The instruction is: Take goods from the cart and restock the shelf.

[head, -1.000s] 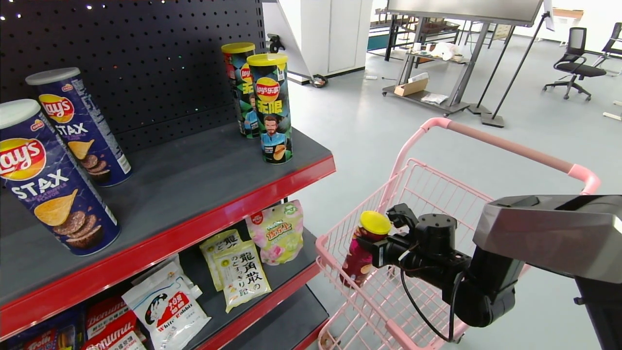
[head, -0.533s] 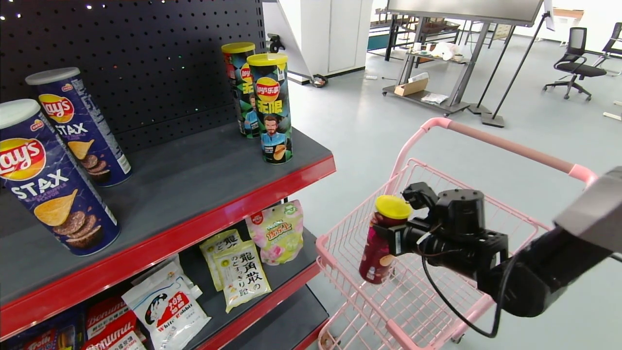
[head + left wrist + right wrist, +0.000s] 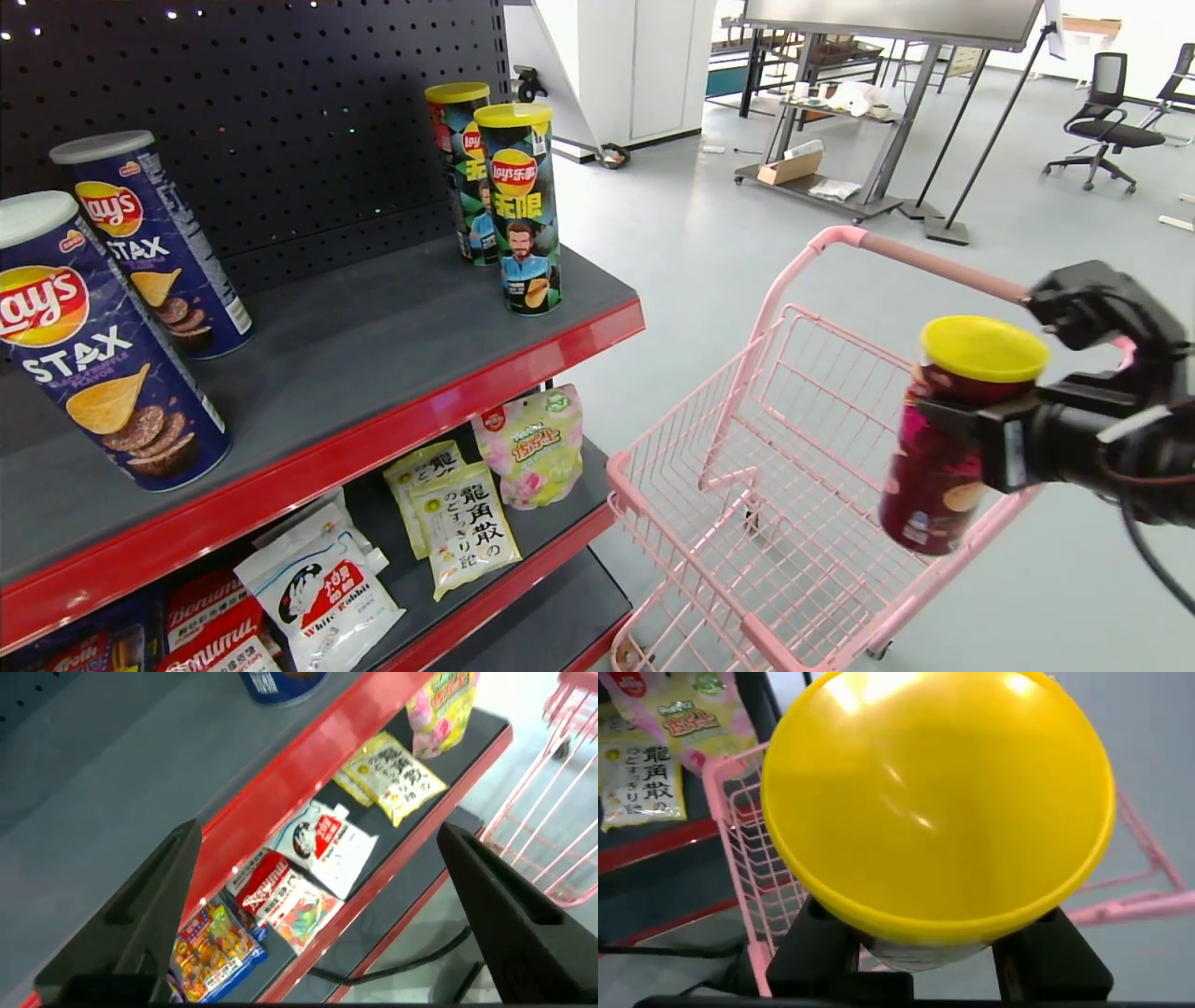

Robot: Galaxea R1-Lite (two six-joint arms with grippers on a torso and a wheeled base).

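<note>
My right gripper (image 3: pixel 971 411) is shut on a maroon chip can with a yellow lid (image 3: pixel 938 457), held upright above the right rim of the pink cart (image 3: pixel 747 392). In the right wrist view the can's yellow lid (image 3: pixel 938 793) sits between my two dark fingers (image 3: pixel 822 947). The top shelf board (image 3: pixel 373 345) has a red front edge; two blue chip cans (image 3: pixel 98 345) stand at its left and two green-black cans (image 3: pixel 518 205) at its right end. My left gripper (image 3: pixel 318 915) stands open in front of the shelf's red edge (image 3: pixel 308 775).
Snack bags (image 3: pixel 467 523) lie on the lower shelf, also seen as snack bags (image 3: pixel 327 845) in the left wrist view. The cart basket looks bare inside. Behind are a rolling stand (image 3: pixel 840 112), an office chair (image 3: pixel 1106 121) and open grey floor.
My right gripper has lifted the maroon can up out of the cart basket and carried it to the right and nearer the camera. The shelf goods have not moved.
</note>
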